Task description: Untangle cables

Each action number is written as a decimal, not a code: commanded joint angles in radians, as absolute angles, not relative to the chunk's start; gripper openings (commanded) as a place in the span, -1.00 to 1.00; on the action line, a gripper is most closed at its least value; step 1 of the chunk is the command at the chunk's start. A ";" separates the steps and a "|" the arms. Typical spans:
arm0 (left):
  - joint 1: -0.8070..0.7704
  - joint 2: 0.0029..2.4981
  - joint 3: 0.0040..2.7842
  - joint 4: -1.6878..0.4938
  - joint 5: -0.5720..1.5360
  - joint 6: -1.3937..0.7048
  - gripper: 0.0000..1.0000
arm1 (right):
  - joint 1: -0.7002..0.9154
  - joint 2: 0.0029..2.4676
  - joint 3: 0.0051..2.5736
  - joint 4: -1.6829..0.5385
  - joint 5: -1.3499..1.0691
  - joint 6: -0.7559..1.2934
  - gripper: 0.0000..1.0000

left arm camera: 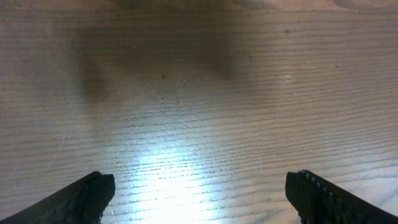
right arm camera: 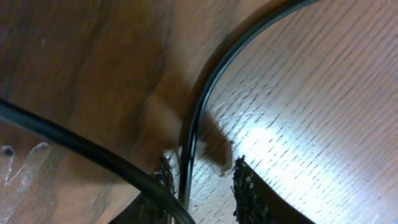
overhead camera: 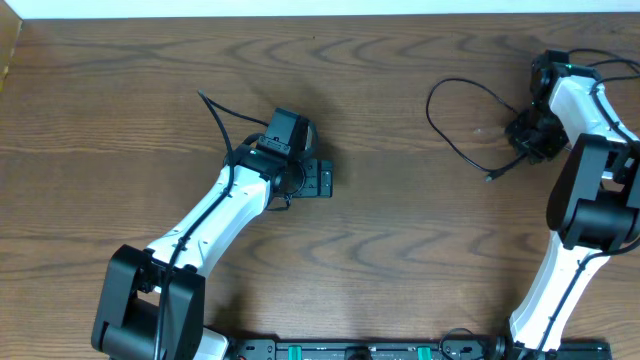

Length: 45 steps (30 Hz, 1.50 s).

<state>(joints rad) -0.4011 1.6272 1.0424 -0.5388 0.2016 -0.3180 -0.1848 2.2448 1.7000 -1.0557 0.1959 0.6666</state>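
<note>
In the right wrist camera, a thin black cable [right arm camera: 199, 106] runs straight down between the fingers of the right pincer [right arm camera: 205, 171]. It lies against one finger with a clear gap to the other, so the pincer stands slightly parted and is not clamping it. A second dark cord [right arm camera: 74, 146] crosses just in front of that pincer; I cannot tell if it is part of the same cable. From overhead, the cable [overhead camera: 429, 112] spreads out from the right pincer [overhead camera: 530, 135] in one loose loop, with a small plug end [overhead camera: 490, 178] near the pincer, towards the middle of the table. The left pincer [overhead camera: 320, 180] sits well away from the right pincer, wide open over bare wood with nothing between its fingers [left arm camera: 93, 193]. This reads as a release or a regrip along the cord. The next move probably calls for either closing firmly on the strand or lifting clear without dragging the loop. The tabletop [overhead camera: 400, 260] is dark, strongly grained wood with a bright lamp glare, and a pale band runs beyond its far edge.
</note>
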 commanded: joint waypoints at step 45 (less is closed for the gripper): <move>-0.400 1.614 1.051 -0.542 0.186 -0.319 0.89 | -0.094 2.395 1.705 -0.222 -0.388 0.084 -0.98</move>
